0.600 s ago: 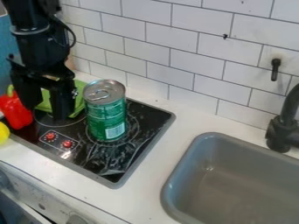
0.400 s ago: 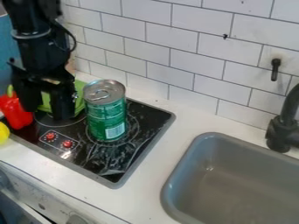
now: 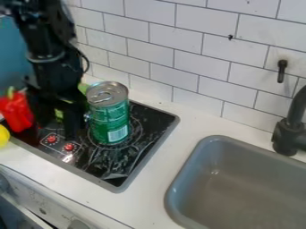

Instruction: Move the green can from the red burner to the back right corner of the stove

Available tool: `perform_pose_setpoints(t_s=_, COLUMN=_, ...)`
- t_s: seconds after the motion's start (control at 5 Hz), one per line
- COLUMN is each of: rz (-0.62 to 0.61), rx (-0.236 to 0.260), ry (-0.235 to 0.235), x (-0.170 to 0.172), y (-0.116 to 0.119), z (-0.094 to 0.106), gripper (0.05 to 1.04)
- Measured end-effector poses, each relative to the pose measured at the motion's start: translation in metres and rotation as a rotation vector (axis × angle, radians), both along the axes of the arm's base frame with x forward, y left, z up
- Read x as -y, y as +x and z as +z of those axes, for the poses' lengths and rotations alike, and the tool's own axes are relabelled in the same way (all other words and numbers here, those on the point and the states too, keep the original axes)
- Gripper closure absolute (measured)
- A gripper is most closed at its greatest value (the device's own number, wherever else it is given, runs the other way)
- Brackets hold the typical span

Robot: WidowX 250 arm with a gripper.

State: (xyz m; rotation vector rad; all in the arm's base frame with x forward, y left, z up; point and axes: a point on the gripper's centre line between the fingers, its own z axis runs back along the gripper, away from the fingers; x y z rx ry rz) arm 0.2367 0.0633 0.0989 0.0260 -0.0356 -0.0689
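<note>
The green can is standing upright on the black stove top, with its silver lid and pull ring upward. Just beside it, on its left in the view, the claw hangs low over the stove. Its two fingers are clearly apart, pointing down, and I see nothing held between them. Whether the claw touches the can, I cannot tell. Behind the claw there is a green object, partly hidden. Left of the claw is a red pepper, and at the view's edge a yellow object. The stove is set in the white worktop. Farther right are a grey sink and a black tap, before the white tiled wall.
</note>
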Motion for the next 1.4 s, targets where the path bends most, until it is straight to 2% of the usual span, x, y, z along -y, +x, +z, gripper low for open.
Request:
perform_pose_setpoints(t_s=0.2, rz=0.007, rx=-0.034, ry=-0.009, x=-0.001, y=0.007, z=-0.02, gripper=0.083)
perform_pose_setpoints(t_s=0.4, rz=-0.001, rx=-0.047, ry=-0.008, x=-0.002, y=0.024, z=-0.027, gripper=0.083)
perform_pose_setpoints(t_s=0.8, rz=-0.057, rx=-0.02, ry=0.009, x=0.012, y=0.06, z=-0.035, gripper=0.083)
perform_pose_setpoints(t_s=1.0, rz=-0.087, rx=0.018, ry=0.006, x=0.021, y=0.085, z=-0.035, gripper=0.082)
perform_pose_setpoints(t_s=1.4, rz=-0.067, rx=0.084, ry=-0.027, x=0.022, y=0.129, z=-0.034, gripper=0.083)
